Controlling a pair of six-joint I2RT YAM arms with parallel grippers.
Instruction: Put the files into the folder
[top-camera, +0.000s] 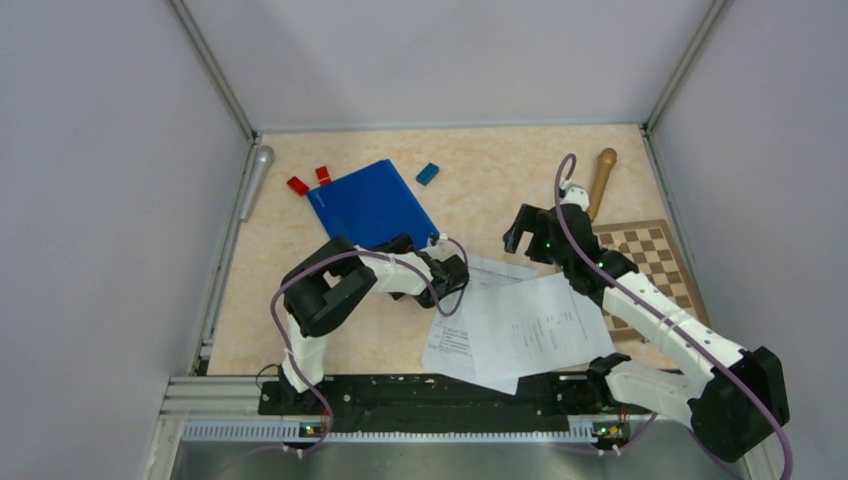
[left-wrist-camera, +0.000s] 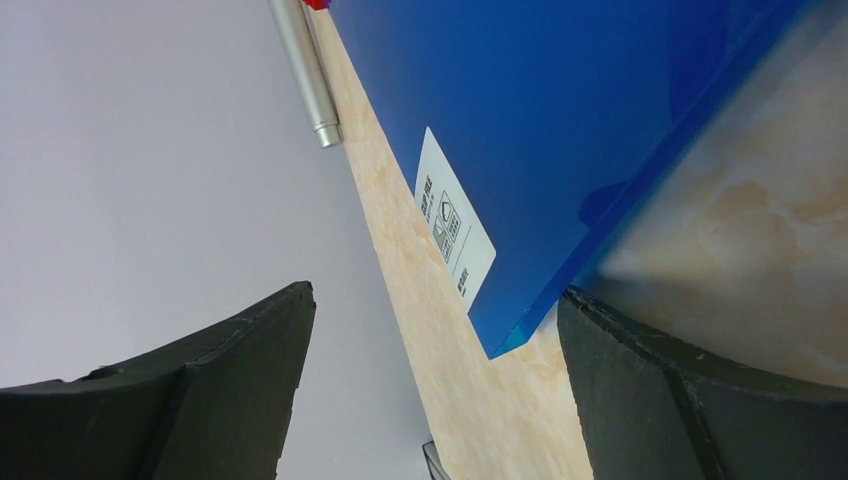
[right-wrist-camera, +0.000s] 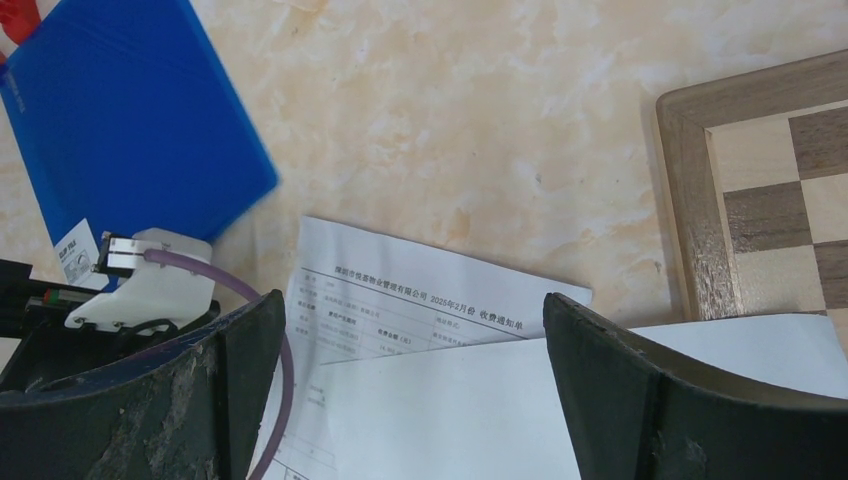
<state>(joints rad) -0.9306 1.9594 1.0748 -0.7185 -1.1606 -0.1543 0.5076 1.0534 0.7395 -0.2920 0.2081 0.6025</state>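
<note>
At the corner of the folder (left-wrist-camera: 560, 110), the left gripper (left-wrist-camera: 435, 300), wide open and empty, should slip one finger under the cover.

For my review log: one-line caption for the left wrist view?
Open left gripper faces the labelled corner of the blue folder; silver cylinder lies beyond.
</note>
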